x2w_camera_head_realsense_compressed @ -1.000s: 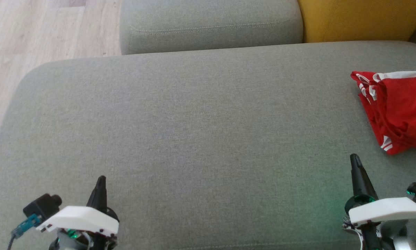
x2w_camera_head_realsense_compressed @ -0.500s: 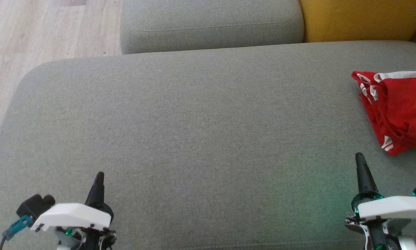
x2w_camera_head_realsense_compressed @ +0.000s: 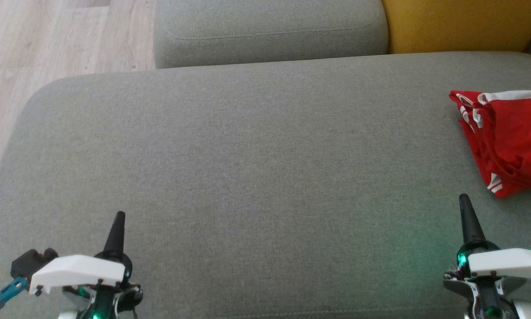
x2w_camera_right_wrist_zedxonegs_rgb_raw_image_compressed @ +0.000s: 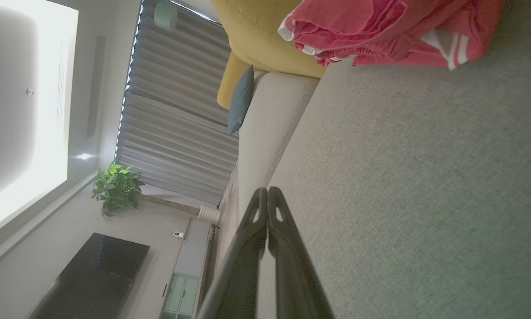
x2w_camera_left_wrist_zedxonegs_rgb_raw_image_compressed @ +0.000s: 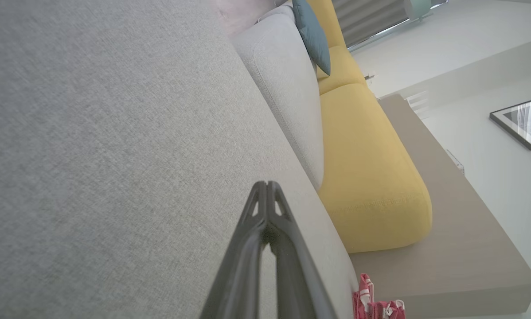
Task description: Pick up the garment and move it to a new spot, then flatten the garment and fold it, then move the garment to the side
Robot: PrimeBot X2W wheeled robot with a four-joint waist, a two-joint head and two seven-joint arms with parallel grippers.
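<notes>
On the right end of the grey sofa seat (x2w_camera_head_realsense_compressed: pixel 265 155), the red garment (x2w_camera_head_realsense_compressed: pixel 509 141) lies folded. Near the front edge, the left end effector (x2w_camera_head_realsense_compressed: pixel 119 215) and the right end effector (x2w_camera_head_realsense_compressed: pixel 464 199) point forward, fingers pressed together and empty, the right one nearer the garment.
</notes>
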